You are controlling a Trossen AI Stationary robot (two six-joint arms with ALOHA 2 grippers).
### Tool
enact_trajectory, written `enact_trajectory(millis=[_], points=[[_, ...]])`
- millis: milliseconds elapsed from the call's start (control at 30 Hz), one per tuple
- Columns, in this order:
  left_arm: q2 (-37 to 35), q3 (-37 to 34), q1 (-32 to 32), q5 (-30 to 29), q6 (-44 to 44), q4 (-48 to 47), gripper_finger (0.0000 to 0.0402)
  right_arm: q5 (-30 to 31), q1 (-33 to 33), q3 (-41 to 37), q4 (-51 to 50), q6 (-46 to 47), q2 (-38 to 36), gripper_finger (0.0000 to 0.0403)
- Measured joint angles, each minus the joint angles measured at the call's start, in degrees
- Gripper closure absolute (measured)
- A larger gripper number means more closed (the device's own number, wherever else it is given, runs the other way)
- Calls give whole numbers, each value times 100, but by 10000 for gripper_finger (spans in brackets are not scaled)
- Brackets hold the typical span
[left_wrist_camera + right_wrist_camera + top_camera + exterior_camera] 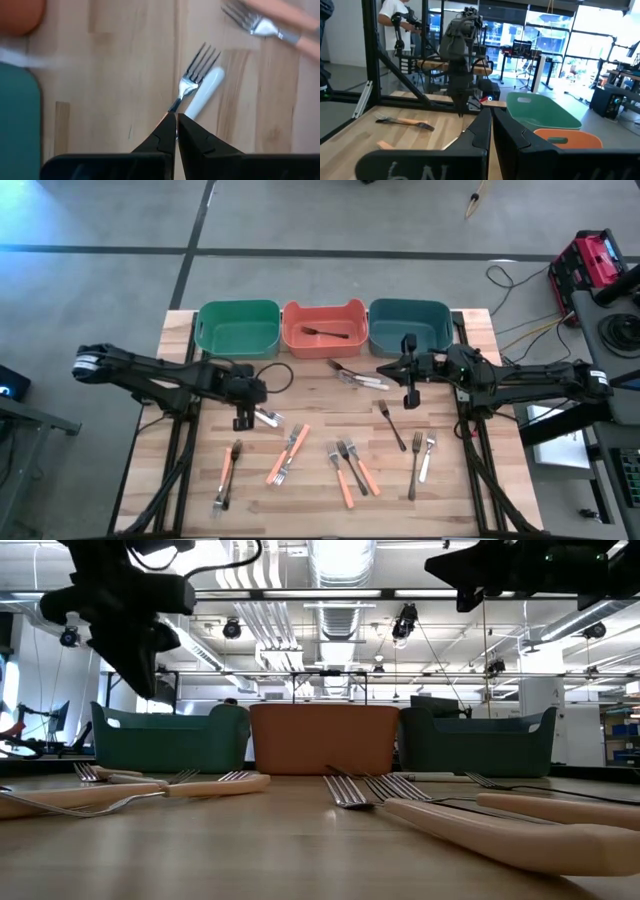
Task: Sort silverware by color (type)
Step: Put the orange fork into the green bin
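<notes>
Wooden slats make up the worktop (pixel 300 395), with three bins along its far edge: a green bin (pixel 238 328), an orange bin (pixel 323 328) already holding a dark-handled fork (pixel 325 332), and a teal bin (pixel 409 326). Starting at the left, the left gripper (pixel 243 418) hangs low over a white-handled fork (pixel 197 87); its jaws are pressed together and hold nothing, their tips poised just above the fork's neck in the left wrist view. Beside it lie orange-handled forks (pixel 288 452) and, toward the middle, a mixed cluster (pixel 350 465) of orange and dark ones. Two pale forks (pixel 358 376) rest near the orange bin. Further right, a dark fork (pixel 392 424) and a pair of one dark and one white-handled fork lie apart. The right gripper (pixel 409 370) hovers in front of the teal bin, jaws likewise closed and empty. For the pickup at hand, the left jaws would need to part first, straddle the white handle across its width, and descend squarely so the thin fork does not skid or roll away.
</notes>
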Motion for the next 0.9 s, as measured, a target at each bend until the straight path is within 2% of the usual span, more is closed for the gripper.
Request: enact_trajectory(millis=[300, 700, 800, 900], points=[[576, -23, 15, 177, 69, -28, 401, 0, 0, 0, -20, 60, 20, 394], [708, -12, 22, 291, 231, 52, 401, 2, 0, 0, -37, 61, 26, 394], [746, -38, 22, 303, 285, 93, 388, 2, 0, 0, -37, 60, 26, 394], [774, -50, 22, 303, 292, 101, 358, 2, 0, 0, -39, 61, 26, 394]])
